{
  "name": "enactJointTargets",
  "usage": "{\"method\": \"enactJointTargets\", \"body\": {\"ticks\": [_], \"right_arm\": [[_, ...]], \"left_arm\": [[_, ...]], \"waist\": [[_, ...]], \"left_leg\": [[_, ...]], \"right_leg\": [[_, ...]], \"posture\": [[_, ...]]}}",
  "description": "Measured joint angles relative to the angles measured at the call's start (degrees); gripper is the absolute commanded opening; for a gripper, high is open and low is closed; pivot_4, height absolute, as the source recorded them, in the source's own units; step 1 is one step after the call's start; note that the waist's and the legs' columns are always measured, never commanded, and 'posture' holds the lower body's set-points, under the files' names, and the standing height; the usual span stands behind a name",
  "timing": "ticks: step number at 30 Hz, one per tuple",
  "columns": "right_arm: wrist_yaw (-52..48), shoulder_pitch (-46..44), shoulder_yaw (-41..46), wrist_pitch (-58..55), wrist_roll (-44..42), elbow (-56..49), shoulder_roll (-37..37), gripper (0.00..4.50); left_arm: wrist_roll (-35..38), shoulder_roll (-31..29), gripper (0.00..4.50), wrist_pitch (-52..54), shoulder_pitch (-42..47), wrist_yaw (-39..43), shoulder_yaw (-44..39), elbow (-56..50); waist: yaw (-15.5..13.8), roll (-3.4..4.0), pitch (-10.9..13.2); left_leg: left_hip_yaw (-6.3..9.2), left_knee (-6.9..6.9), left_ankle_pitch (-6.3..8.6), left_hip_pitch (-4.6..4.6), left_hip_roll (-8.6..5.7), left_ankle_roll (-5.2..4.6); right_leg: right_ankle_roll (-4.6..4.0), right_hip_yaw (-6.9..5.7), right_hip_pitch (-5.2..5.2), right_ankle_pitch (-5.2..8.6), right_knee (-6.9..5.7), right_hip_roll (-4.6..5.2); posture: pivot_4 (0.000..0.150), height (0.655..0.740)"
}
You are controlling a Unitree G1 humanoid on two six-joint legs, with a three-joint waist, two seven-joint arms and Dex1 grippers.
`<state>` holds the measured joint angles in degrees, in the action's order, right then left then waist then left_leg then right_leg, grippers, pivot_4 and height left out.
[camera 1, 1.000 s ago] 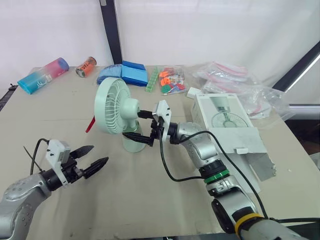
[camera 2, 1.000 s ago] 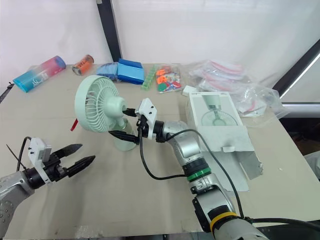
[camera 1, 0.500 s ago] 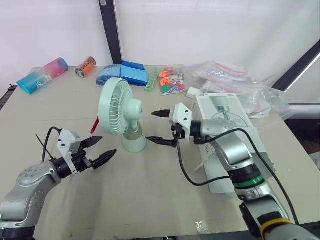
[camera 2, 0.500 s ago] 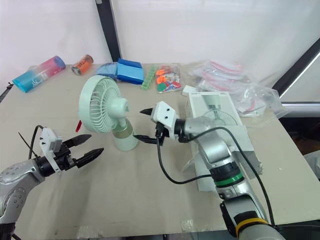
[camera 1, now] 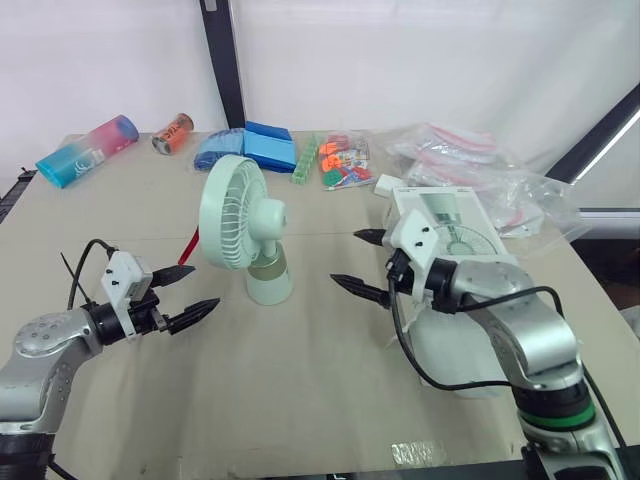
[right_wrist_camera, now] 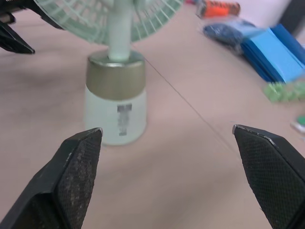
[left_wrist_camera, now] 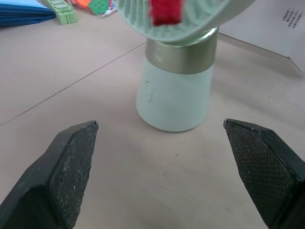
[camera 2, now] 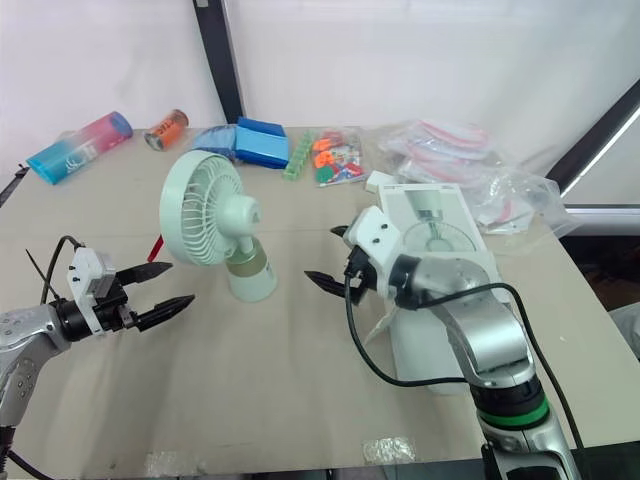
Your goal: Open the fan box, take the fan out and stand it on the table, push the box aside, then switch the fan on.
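The pale green fan stands upright on its base mid-table, with nothing holding it. My right gripper is open a short way to its right, fingers pointing at the base with a gap between. Its arm lies over the white fan box, which rests flat at the right with a flap open. My left gripper is open to the fan's left, a little apart from the base. The left wrist view looks along the left gripper at the fan.
Along the back edge lie a pink-blue bottle, an orange can, blue packs, a bag of coloured pieces and clear plastic bags. A red strip hangs from the front of the fan.
My right gripper has let go of the fan's base and drawn back to the right over the box. The fan now stands alone. My left gripper has moved up closer to the fan.
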<state>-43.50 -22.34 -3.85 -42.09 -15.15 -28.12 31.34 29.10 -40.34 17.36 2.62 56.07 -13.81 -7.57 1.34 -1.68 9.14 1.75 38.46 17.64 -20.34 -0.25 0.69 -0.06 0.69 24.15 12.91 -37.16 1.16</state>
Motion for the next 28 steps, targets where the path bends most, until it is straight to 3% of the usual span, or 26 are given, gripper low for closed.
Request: {"method": "enactJointTargets", "body": {"ticks": [11, 28], "right_arm": [[5.24, 2.71, 0.35, -4.57, -1.48, -3.74, 0.47, 4.48], [5.07, 2.67, -3.05, 3.18, -1.43, 0.99, -2.22, 4.48]], "left_arm": [[0.20, 0.59, 4.50, 1.25, 1.53, -2.15, -0.01, 0.27], [-0.01, 0.58, 4.50, -0.01, 0.68, -3.64, -1.09, 1.67]], "waist": [[0.00, -0.01, 0.00], [0.02, -0.01, -0.01]], "left_leg": [[0.03, 0.00, 0.00, 0.01, 0.00, 0.00], [0.02, 0.00, 0.00, 0.01, 0.00, 0.00]], "right_leg": [[0.05, 0.02, -0.02, 0.03, 0.00, -0.04], [0.05, 0.05, -0.03, 0.03, 0.00, -0.05]], "posture": [[0.150, 0.7400], [0.150, 0.7400]]}}
